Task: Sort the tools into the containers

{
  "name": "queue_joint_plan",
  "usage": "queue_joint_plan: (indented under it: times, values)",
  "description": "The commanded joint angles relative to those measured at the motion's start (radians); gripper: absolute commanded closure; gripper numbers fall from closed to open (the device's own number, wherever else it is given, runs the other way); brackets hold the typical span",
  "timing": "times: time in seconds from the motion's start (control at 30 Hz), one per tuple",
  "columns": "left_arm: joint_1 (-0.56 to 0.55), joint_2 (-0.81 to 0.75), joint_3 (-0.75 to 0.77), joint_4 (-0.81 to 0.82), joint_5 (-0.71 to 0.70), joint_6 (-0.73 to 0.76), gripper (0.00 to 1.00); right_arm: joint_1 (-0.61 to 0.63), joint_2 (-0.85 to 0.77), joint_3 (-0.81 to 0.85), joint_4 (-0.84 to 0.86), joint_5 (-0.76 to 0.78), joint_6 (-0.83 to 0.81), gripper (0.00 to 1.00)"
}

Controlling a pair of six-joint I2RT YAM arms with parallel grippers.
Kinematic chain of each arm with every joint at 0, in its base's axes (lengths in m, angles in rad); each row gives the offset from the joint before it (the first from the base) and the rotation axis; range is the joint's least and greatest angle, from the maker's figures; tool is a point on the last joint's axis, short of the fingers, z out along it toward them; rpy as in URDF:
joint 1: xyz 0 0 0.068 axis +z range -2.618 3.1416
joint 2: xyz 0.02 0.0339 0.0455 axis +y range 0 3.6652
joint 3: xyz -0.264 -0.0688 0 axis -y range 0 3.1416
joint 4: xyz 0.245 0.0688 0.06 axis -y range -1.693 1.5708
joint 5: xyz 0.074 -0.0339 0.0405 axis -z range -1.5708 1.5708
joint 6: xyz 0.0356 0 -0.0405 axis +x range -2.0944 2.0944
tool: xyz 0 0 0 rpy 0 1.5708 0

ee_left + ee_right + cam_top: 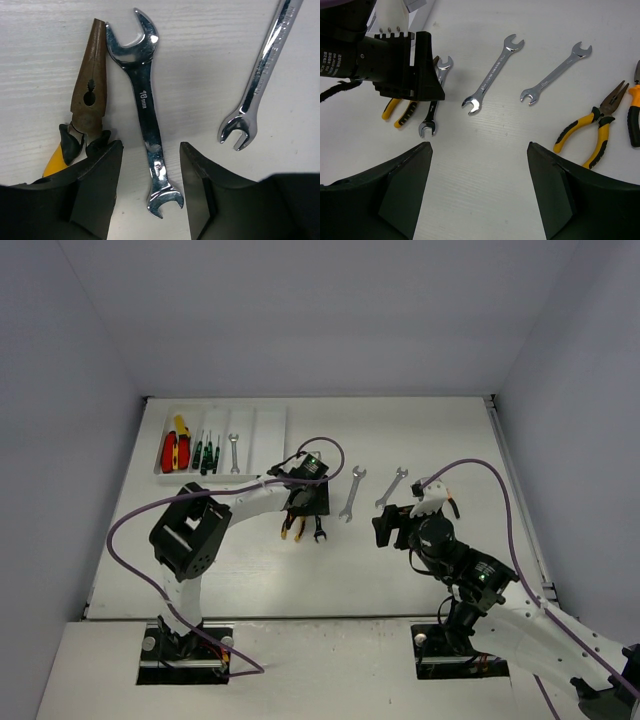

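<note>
My left gripper (pixel 151 150) hovers low over the table, open. A silver wrench (pixel 145 110) lies between its fingers with a gap on both sides. Rusty-nosed, yellow-handled pliers (pixel 87 95) lie just left of that wrench, and a second wrench (pixel 260 75) lies to the right. In the top view the left gripper (pixel 305 518) is at the table's middle. My right gripper (pixel 385 528) stands open over bare table, nothing between its fingers (pixel 415 165). The white tray (pixel 265 430) at the back left holds red and yellow knives (pixel 175 450), screwdrivers (pixel 205 453) and one wrench (pixel 234 452).
Two loose wrenches (pixel 492 75) (pixel 556 74) lie ahead of the right gripper. Yellow-and-black pliers (pixel 590 132) and an orange-handled tool (pixel 634 115) lie to its right. The left arm's wrist (pixel 400 60) fills the upper left of the right wrist view. Walls close in the table.
</note>
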Motion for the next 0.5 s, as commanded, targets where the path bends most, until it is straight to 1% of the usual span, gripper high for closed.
queue_joint_plan:
  times: [0.0, 0.2, 0.47]
  values:
    - [-0.003, -0.004, 0.07, -0.075, -0.063, 0.011, 0.53, -0.003, 0.01, 0.004, 0.044, 0.034, 0.008, 0.26]
    - [-0.024, 0.065, 0.14, -0.145, -0.118, 0.016, 0.54, -0.003, -0.013, -0.005, 0.043, 0.032, 0.005, 0.26]
    - [-0.052, 0.132, 0.193, -0.195, -0.163, 0.001, 0.6, -0.003, -0.023, -0.016, 0.043, 0.028, 0.006, 0.26]
